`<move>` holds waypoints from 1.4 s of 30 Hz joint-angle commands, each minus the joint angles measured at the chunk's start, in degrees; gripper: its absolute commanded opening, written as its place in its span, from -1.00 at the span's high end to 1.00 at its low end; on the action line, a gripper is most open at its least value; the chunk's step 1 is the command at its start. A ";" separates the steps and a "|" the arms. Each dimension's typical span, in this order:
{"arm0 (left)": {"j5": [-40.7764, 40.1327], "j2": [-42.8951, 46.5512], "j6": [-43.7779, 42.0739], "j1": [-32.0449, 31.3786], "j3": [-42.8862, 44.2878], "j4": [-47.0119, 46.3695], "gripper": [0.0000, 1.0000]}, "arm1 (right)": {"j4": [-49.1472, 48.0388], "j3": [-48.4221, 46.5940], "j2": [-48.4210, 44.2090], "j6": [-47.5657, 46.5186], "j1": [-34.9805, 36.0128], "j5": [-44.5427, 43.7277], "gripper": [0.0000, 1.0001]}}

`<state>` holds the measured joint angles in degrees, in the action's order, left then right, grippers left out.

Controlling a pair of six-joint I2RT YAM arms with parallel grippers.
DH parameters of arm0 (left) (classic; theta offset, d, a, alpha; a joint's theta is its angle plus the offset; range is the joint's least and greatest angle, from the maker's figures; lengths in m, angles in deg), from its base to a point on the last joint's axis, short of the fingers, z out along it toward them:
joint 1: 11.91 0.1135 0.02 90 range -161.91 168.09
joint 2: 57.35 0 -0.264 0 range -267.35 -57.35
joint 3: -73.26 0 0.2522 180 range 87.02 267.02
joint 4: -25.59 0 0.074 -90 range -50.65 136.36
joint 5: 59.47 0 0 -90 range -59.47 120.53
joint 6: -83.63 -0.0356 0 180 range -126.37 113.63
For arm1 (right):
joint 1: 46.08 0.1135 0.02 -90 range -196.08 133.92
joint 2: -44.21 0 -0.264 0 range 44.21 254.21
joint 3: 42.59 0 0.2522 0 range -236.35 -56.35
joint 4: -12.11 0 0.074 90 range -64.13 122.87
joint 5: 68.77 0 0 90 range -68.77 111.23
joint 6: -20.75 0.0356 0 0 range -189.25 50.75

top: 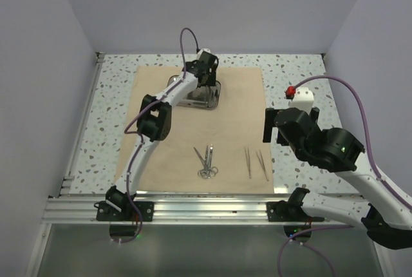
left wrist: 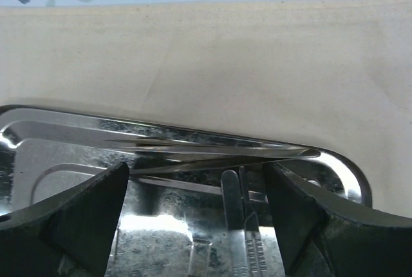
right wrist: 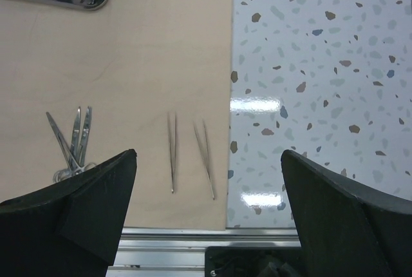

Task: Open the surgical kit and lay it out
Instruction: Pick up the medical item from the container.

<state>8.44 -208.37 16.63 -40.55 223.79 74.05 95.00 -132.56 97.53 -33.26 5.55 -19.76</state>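
The tan wrap sheet (top: pixel 193 129) lies flat and spread on the table. At its far end stands the steel tray (top: pixel 215 100), with my left gripper (top: pixel 206 85) lowered into it. In the left wrist view that gripper (left wrist: pixel 196 171) is open, its fingers either side of two ridged steel handles (left wrist: pixel 241 225) lying in the tray (left wrist: pixel 341 171); a long tweezers (left wrist: pixel 219 154) lies crosswise beyond them. Two scissors (top: pixel 206 161) and two tweezers (top: pixel 255 163) lie on the sheet's near part. My right gripper (top: pixel 270 127) hovers open and empty by the sheet's right edge, above the tweezers (right wrist: pixel 172 151).
A speckled tabletop (top: pixel 302 84) surrounds the sheet, and grey walls close in on three sides. An aluminium rail (top: pixel 206 209) runs along the near edge by the arm bases. The right wrist view shows the sheet's right edge (right wrist: pixel 230 96) and bare tabletop (right wrist: pixel 322 64) beyond.
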 commanded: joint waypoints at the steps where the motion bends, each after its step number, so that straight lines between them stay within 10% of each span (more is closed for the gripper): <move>1: -9.81 -2.43 -6.03 0.25 1.66 0.46 -0.77 | -1.09 -2.02 0.82 -0.30 -0.05 -0.85 -0.97; 14: -8.25 0.73 -11.57 3.85 -10.73 -0.59 -0.38 | -4.44 -2.28 3.02 -1.62 -0.13 1.97 -0.97; 24: -0.25 1.17 -18.34 4.65 -13.11 -9.99 -0.86 | -1.80 -3.33 2.49 0.75 -0.13 3.11 -0.97; 42: 21.82 -4.81 -19.40 8.16 -4.85 -11.76 -0.99 | -0.13 -4.39 3.98 7.70 -0.13 5.75 -0.97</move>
<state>25.18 -209.18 -1.36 -33.95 219.31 56.94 95.28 -134.98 100.92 -27.77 5.55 -14.71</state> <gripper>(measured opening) 0.996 0.985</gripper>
